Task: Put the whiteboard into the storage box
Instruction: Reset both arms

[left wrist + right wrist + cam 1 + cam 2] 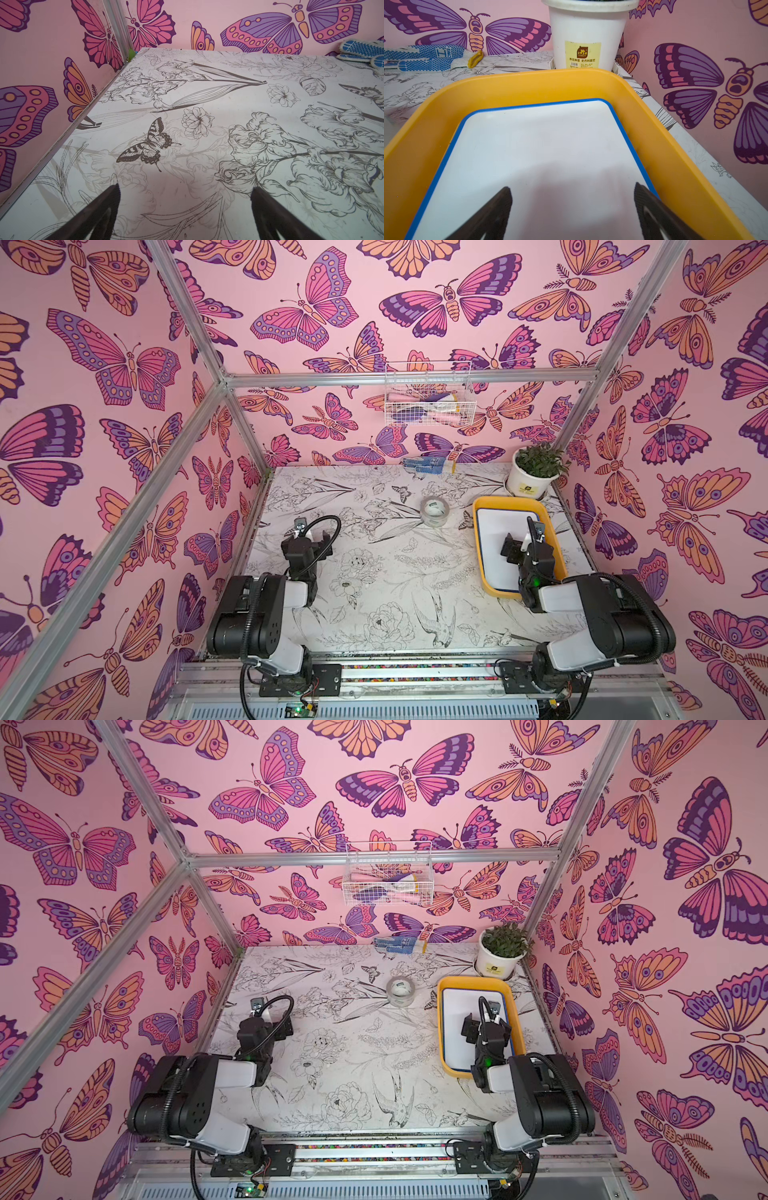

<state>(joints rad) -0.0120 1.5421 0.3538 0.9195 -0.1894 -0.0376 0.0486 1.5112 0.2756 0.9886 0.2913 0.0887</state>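
At 3 o'clock on the table point(374, 568): storage box point(507, 502), yellow-orange, sitting flat. The whiteboard point(496, 531) lies flat inside it, white face up with a blue frame. Right wrist view shows a strip of yellow floor between the frame and the box wall at the far end.

Right gripper point(571, 187) is over the near half of the whiteboard. Fingers are spread wide with nothing between them. It casts a shadow on the board, and the tips are held above the surface.

Left gripper point(185, 187) is at 9 o'clock over bare table. It's also spread wide and holding nothing.

Other items, in a top view:
- tape roll point(434, 511) at 1 o'clock, just beside the box's far left corner
- potted plant point(534, 472) at 2 o'clock, right behind the box
- glove point(428, 464) at 12 o'clock, against the back wall
- wire basket point(428, 396) hanging on that wall above the glove
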